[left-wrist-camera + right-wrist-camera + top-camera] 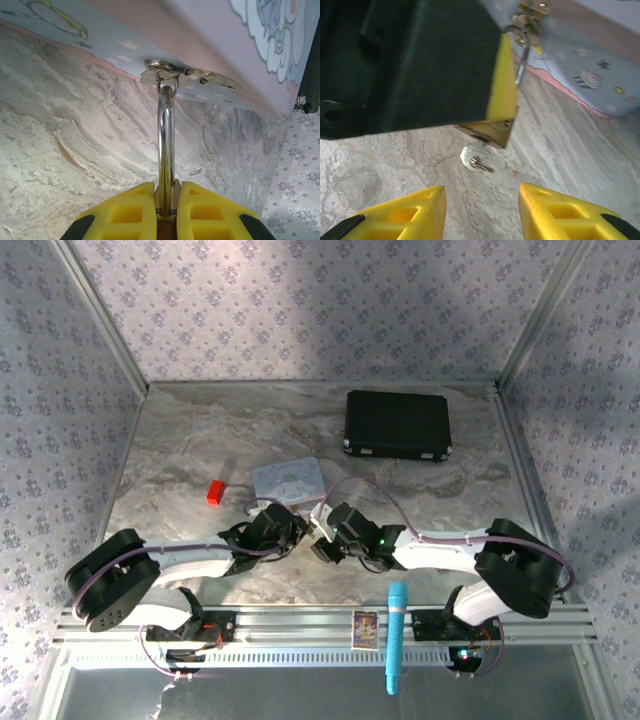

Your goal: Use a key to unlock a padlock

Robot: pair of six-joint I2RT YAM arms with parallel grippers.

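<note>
While left tool [166, 200] grips padlock [166, 130], arms bent inward, right tool [482, 202] gaping, empty, before key [471, 159].

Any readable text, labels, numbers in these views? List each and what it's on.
Nothing legible.
The card on the rail: print too small to read.
The pastel tin: cartoon drawings and stars, no legible words.
The padlock: blurred, no marking readable.
</note>
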